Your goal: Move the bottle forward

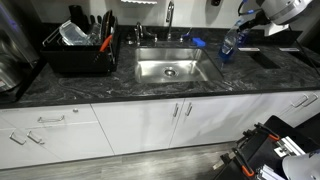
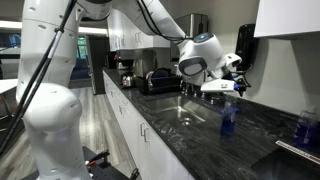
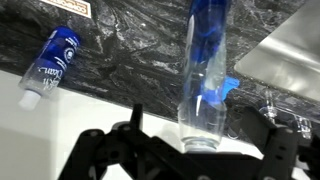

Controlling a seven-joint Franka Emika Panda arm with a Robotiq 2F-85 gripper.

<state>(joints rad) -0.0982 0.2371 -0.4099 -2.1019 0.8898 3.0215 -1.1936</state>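
Note:
The bottle (image 1: 229, 45) is clear and blue-tinted with a blue label. It stands upright on the dark marble counter just right of the sink, and it also shows in an exterior view (image 2: 227, 118). My gripper (image 2: 222, 86) hangs a little above it and is open; in an exterior view it is at the upper right (image 1: 249, 18). In the wrist view the bottle (image 3: 205, 70) is seen from above, standing between the two dark, spread fingers of the gripper (image 3: 202, 132). The fingers do not touch it.
The steel sink (image 1: 170, 68) and faucet (image 1: 169, 15) are mid-counter. A small flat blue sponge (image 1: 198, 42) lies by the sink rim. A black dish rack (image 1: 80, 48) stands at the far end. A second blue-labelled bottle (image 3: 52, 65) sits farther along the counter (image 2: 303, 127).

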